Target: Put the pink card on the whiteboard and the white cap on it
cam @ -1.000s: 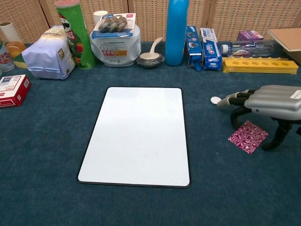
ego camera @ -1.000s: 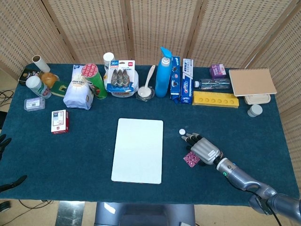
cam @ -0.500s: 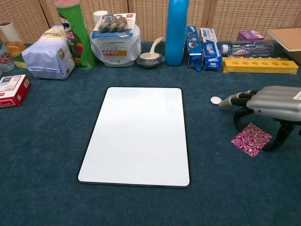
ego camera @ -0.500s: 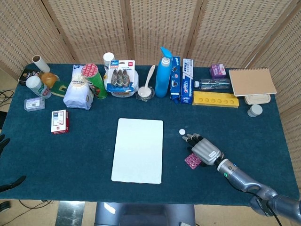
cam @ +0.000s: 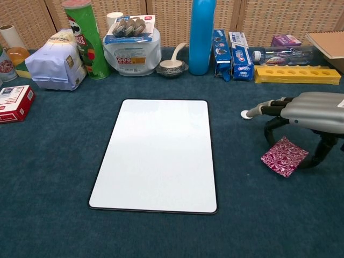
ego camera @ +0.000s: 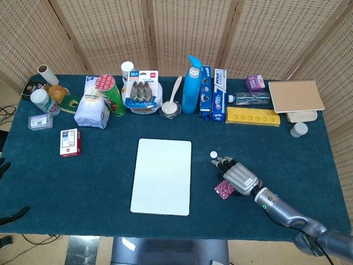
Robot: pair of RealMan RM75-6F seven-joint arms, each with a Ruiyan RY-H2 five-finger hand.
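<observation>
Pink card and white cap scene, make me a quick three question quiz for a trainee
1. True or false: the pink card already lies on the whiteboard.
2. Which hand is holding the card? A) left hand B) right hand
3. Fill in: the white cap lies on the blue cloth just past the hand's ____.

Key: 1 false, the right hand holds it to the right of the board. 2 B. 3 fingertips.
</observation>
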